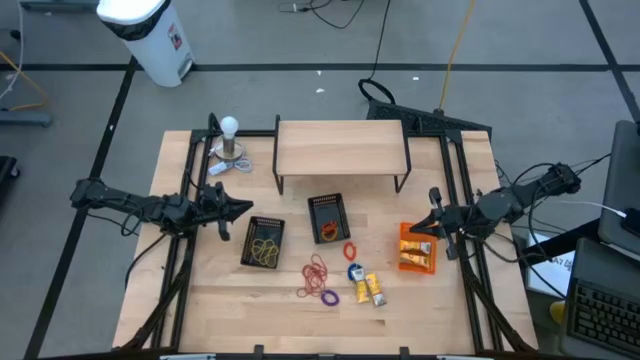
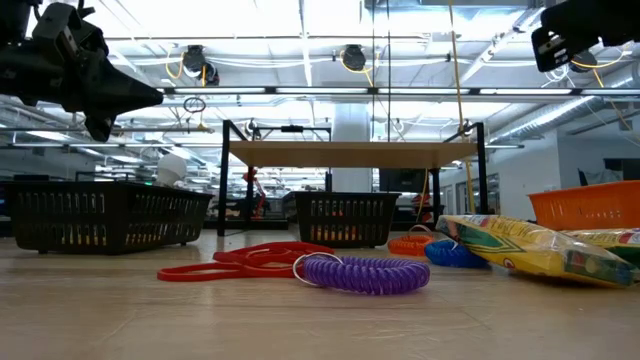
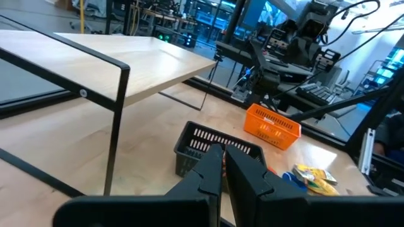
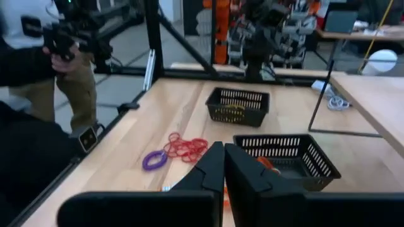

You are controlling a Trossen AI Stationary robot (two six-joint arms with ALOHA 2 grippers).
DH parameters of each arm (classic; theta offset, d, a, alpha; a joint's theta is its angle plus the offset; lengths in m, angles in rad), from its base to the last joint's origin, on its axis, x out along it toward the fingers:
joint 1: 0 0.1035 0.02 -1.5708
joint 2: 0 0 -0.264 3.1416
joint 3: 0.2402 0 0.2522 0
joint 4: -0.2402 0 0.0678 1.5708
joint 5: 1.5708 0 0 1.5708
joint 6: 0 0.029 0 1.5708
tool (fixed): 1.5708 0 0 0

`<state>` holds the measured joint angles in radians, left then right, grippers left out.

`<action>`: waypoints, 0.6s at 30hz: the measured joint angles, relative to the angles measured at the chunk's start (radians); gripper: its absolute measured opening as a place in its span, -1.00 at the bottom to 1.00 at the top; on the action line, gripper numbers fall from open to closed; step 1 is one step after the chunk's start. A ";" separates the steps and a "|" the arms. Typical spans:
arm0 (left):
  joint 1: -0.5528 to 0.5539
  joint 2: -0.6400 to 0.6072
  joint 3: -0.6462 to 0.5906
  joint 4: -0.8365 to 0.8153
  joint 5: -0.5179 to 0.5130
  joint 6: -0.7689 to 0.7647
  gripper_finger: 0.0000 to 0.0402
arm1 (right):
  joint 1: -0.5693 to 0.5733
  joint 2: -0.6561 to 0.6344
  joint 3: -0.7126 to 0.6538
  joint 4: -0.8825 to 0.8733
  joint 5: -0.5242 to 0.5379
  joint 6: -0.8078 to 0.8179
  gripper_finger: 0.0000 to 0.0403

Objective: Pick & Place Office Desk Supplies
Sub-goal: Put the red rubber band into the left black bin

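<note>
The office desk supplies lie loose on the table's near middle: red rubber bands (image 1: 317, 273), a purple coiled band (image 1: 329, 297), an orange band (image 1: 349, 251), a blue item (image 1: 354, 271) and yellow packets (image 1: 368, 290). Yellow bands lie in a black basket (image 1: 263, 241). My left gripper (image 1: 243, 208) hovers shut at the table's left, above that basket's far edge, fingers (image 3: 214, 165) together. My right gripper (image 1: 418, 227) is shut and empty above the orange basket (image 1: 417, 252), its fingers (image 4: 214, 165) pointing level toward the table's left.
A second black basket (image 1: 328, 218) stands mid-table. A wooden shelf on black legs (image 1: 340, 148) spans the far side, with a white ball on a metal stand (image 1: 230, 140) to its left. A person (image 4: 38, 57) stands beyond the table's near edge.
</note>
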<state>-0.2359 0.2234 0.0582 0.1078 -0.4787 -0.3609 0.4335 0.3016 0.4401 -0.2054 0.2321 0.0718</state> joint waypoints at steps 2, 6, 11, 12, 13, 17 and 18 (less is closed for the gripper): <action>0.000 0.000 0.000 0.000 -0.001 0.009 -0.91 | 0.000 -0.045 -0.020 0.010 -0.001 -0.011 -1.00; 0.000 0.000 0.000 0.000 -0.002 0.019 -0.91 | 0.000 -0.127 -0.048 0.016 -0.001 -0.037 -1.00; 0.000 0.000 0.000 -0.001 -0.002 0.018 -0.91 | 0.000 -0.235 -0.108 0.048 -0.034 -0.071 -1.00; 0.000 0.000 0.000 -0.002 -0.002 0.018 -0.91 | 0.000 -0.255 -0.121 0.057 -0.053 -0.081 -1.00; 0.000 0.000 0.000 -0.002 -0.002 0.018 -0.91 | 0.000 -0.277 -0.134 0.063 -0.059 -0.085 -1.00; 0.000 0.000 0.000 -0.001 -0.002 0.017 -0.91 | 0.000 -0.299 -0.160 0.080 -0.081 -0.089 -1.00; 0.000 0.000 0.000 -0.001 -0.002 0.016 -0.91 | 0.000 -0.299 -0.163 0.083 -0.082 -0.088 -1.00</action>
<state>-0.2359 0.2234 0.0582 0.1071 -0.4811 -0.3452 0.4339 0.0025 0.2768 -0.1226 0.1499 -0.0166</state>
